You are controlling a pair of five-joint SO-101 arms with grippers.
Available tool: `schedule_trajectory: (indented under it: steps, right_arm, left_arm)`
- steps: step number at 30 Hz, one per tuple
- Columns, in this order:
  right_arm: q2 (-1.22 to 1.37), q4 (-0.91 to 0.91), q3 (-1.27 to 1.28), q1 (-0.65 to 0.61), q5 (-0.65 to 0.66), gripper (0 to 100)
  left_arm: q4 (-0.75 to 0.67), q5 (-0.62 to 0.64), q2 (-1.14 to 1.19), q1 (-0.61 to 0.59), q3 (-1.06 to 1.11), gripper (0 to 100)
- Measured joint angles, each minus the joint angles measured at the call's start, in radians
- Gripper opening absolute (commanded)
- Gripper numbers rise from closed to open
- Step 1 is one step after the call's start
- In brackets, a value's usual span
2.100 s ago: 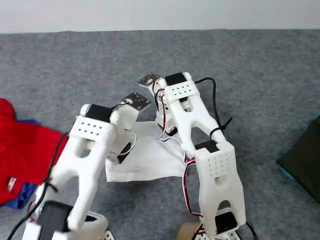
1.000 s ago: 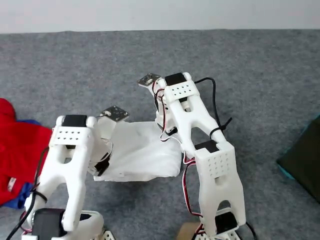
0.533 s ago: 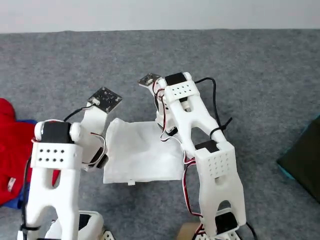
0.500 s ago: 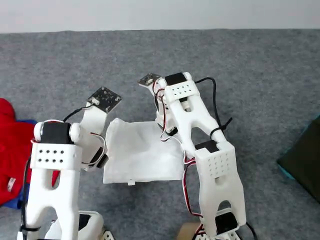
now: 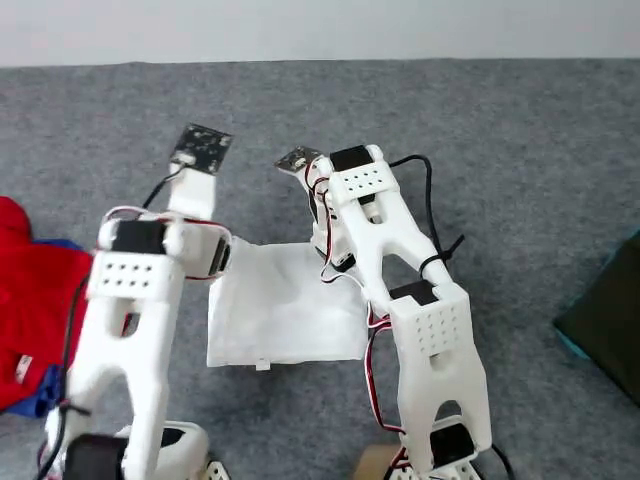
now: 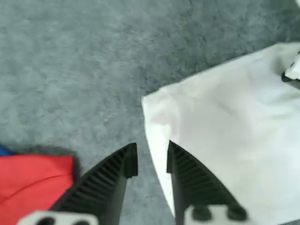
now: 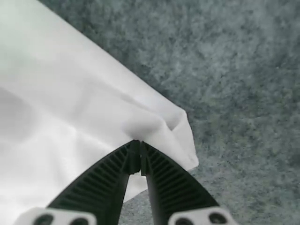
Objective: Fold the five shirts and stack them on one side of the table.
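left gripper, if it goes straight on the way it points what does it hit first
Probably the edge of the white shirt: the left gripper points down at it, open, one finger over cloth, the other over the grey table cover. Height above it is unclear.

We take this for a robotics lab bench, not a home. Two white plastic robot arms [image 5: 430, 340] stand side by side, with thin red and black wires [image 5: 375, 335] running bare along one of them and a small dark bare circuit board [image 5: 203, 147] at a wrist. The table wears a plain grey felt-like cover [image 5: 520, 150] under a blank white wall [image 5: 320, 30]. Clothes lie out as work pieces: a white folded shirt [image 5: 285, 310] and a crumpled red cloth heap [image 5: 40, 300].
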Motion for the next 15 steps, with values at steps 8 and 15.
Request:
schedule_trajectory:
  steps: [8, 15]
  right_arm:
    - [0.0, 0.0, 0.0, 0.0, 0.0, 0.9]
    - [0.0, 0.0, 0.0, 0.0, 0.0, 0.9]
  left_arm:
    - [-0.002, 0.005, 0.173, 0.035, -0.144, 11]
    - [0.005, 0.005, 0.324, 0.035, -0.235, 20]
